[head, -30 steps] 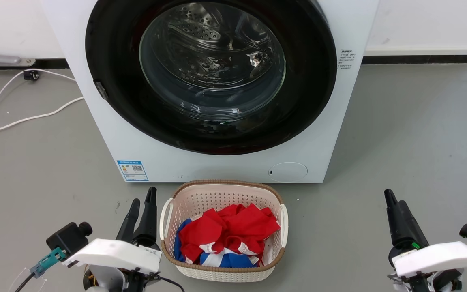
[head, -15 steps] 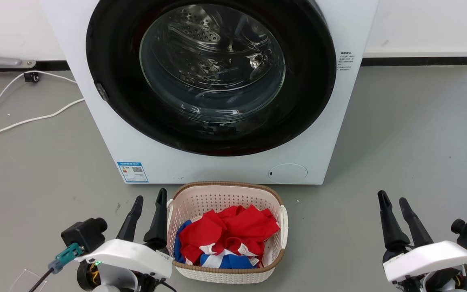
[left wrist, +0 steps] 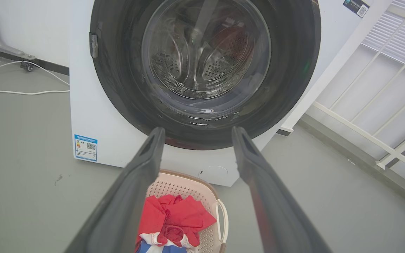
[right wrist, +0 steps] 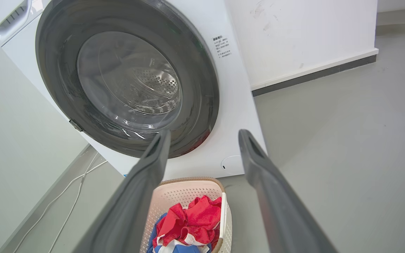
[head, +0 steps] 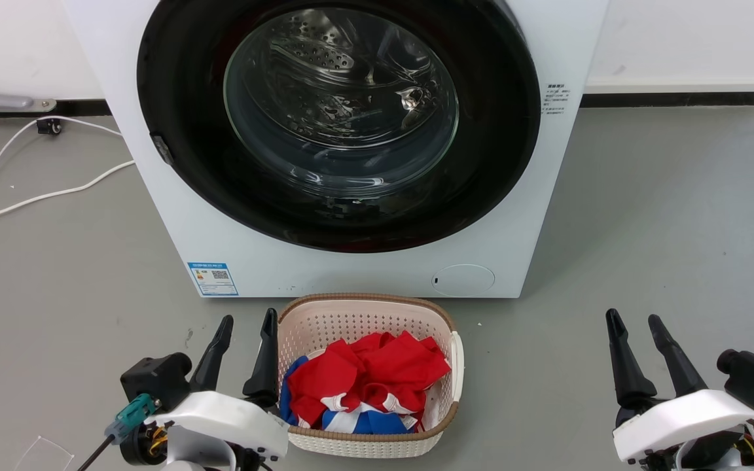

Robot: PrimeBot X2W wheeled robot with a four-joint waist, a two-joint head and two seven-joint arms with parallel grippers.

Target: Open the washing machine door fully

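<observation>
The washing machine door (head: pixel 495 131) is a big glossy black round with a bulging glass window, lying flush against the white machine front. A small grey latch (head: pixel 162 147) sits on its left edge. My left gripper (head: pixel 249 318) is open and empty near the floor, just left of the basket and well short of the door. My right gripper (head: pixel 632 317) is open and empty too, far out at the lower right. The left wrist view has the door (left wrist: pixel 287 70) beyond the open left gripper (left wrist: pixel 198 130). In the right wrist view the door (right wrist: pixel 202 88) lies beyond the open right gripper (right wrist: pixel 205 133).
A cream laundry basket (head: pixel 364 297) holding red and blue clothes stands on the grey floor directly before the machine, between my grippers. White cables (head: pixel 36 196) trail on the floor at the left. A white railing (left wrist: pixel 381 105) runs to the machine's right.
Both grippers' fingers have stayed open over the last second. The left gripper has shifted right, up against the basket's side, and the right gripper has edged slightly left. The door has not moved.
</observation>
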